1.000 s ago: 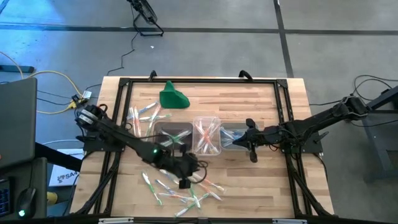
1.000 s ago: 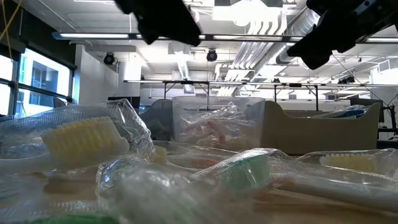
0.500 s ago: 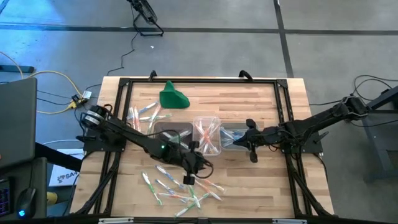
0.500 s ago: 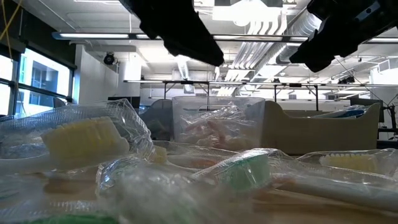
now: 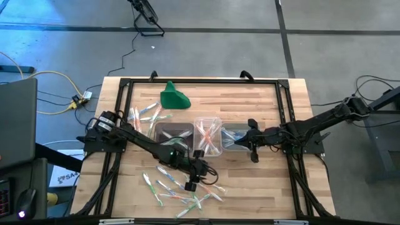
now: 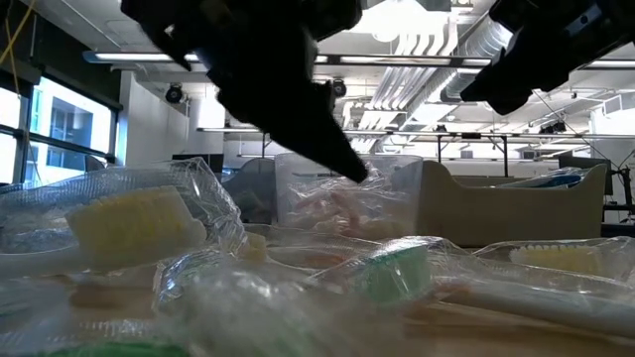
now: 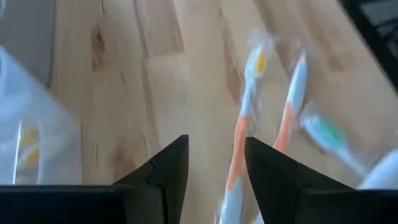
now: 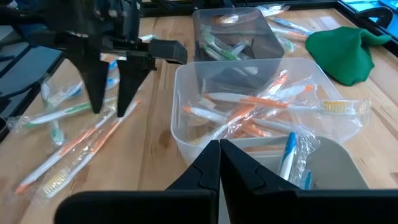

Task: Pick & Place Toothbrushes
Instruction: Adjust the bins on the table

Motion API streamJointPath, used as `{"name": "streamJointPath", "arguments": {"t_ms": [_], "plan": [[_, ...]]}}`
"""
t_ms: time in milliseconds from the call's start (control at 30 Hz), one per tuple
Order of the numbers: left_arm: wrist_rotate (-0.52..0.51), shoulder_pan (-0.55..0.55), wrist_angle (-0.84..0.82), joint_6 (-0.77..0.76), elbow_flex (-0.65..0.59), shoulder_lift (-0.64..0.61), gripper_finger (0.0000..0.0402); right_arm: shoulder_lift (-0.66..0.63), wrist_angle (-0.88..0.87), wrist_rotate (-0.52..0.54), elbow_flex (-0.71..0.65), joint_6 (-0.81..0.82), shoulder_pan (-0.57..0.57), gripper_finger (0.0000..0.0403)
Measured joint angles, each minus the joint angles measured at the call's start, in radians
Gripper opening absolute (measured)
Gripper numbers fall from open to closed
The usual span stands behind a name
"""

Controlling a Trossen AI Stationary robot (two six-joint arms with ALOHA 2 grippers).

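Lower centre of the high view: the left gripper [image 5: 191, 185], fingers apart and empty, hangs over thin wrapped plastic toothbrushes [image 5: 181, 192] scattered on the wooden table [image 5: 250, 187]. The right gripper [image 5: 252, 154], fingers together, waits right of centre.

We were in a big open lab or workshop hall. Above our grippers ran rows of strip lights [image 6: 298, 58], bare silver ducts [image 6: 451, 45] and pipes under an open ceiling. Around our wooden table [image 5: 219, 103] lay a grey concrete floor [image 5: 206, 44] with loose cables [image 5: 44, 78], and tall windows [image 6: 60, 129] stood far off.
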Motion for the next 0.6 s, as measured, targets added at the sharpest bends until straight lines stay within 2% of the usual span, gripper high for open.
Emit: {"name": "streamJointPath", "arguments": {"t_ms": [600], "plan": [[0.059,-0.001,0.02,-0.035,0.001,0.045,0.0154,0.0,-0.006,0.0,0.0,0.0,0.0,0.0002]]}}
